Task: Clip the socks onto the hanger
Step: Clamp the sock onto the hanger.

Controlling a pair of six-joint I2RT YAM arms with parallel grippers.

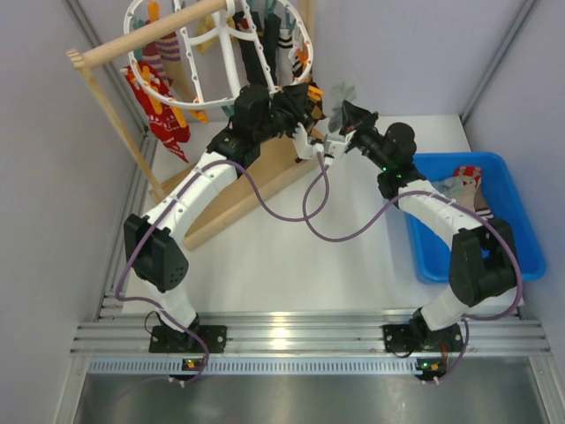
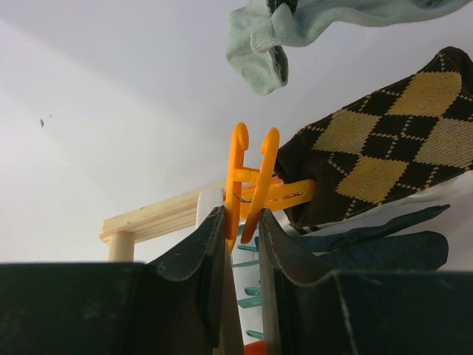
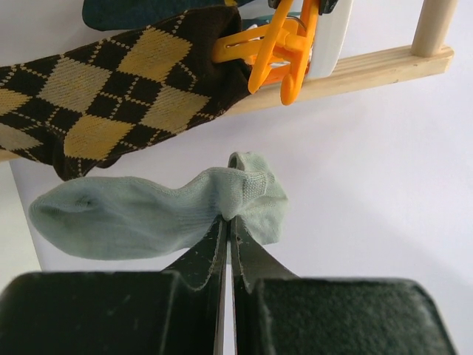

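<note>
My left gripper [image 2: 242,218] is shut on the lower end of an orange clip [image 2: 251,166] that hangs from the white hanger [image 1: 221,44]. A second orange clip beside it [image 3: 244,48] bites the cuff of a brown-and-yellow argyle sock [image 2: 384,148] [image 3: 126,81]. My right gripper [image 3: 228,222] is shut on a pale grey-green sock [image 3: 148,211], pinching it near the cuff, just below the clips. In the top view both grippers meet under the hanger's near rim, the left gripper [image 1: 305,106] and the right gripper [image 1: 346,115] with the pale sock [image 1: 342,91] between them.
The hanger hangs from a wooden rod [image 1: 150,35] on a wooden base [image 1: 247,190]. Several socks hang clipped on it, a red patterned one [image 1: 163,119] at the left. Teal clips [image 2: 251,296] dangle close by. A blue bin [image 1: 508,190] at the right holds more socks [image 1: 463,181].
</note>
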